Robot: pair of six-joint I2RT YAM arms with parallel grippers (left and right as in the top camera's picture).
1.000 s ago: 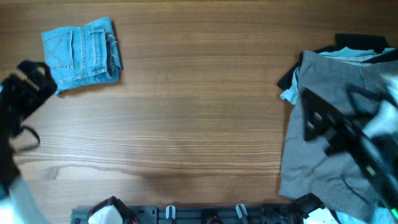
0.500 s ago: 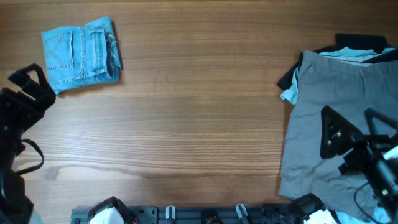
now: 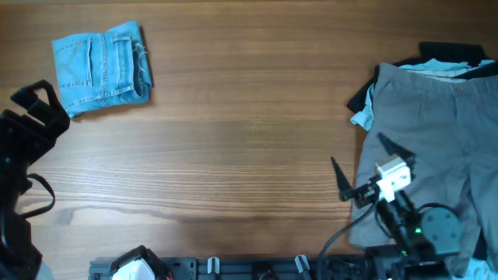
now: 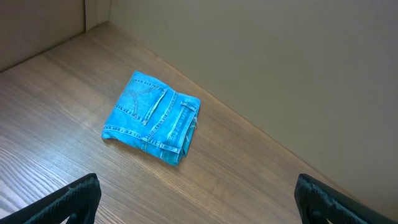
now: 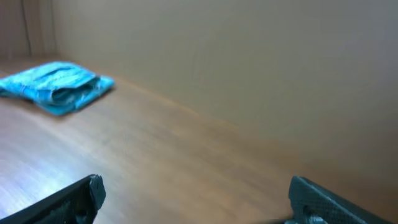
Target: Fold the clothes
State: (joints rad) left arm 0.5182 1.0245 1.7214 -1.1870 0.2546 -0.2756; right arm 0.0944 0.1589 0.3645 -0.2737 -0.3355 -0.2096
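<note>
The light blue jeans (image 3: 101, 66) lie folded into a small square at the far left of the table, back pockets up. They also show in the left wrist view (image 4: 154, 117) and small and blurred in the right wrist view (image 5: 56, 86). My left gripper (image 3: 37, 103) is open and empty, just below and left of the jeans, not touching them. My right gripper (image 3: 362, 169) is open and empty, low at the near right, at the left edge of the grey shorts (image 3: 436, 132).
The grey button-waist shorts lie spread at the right over small dark and white garments (image 3: 447, 58). A pale wall (image 4: 280, 62) stands along the table's far edge. A black rail (image 3: 233, 268) runs along the near edge.
My right arm has swung down and left from over the grey shorts to the near right, its gripper now pointing left. My left arm pulled back slightly, then stayed still. The jeans have not moved.
</note>
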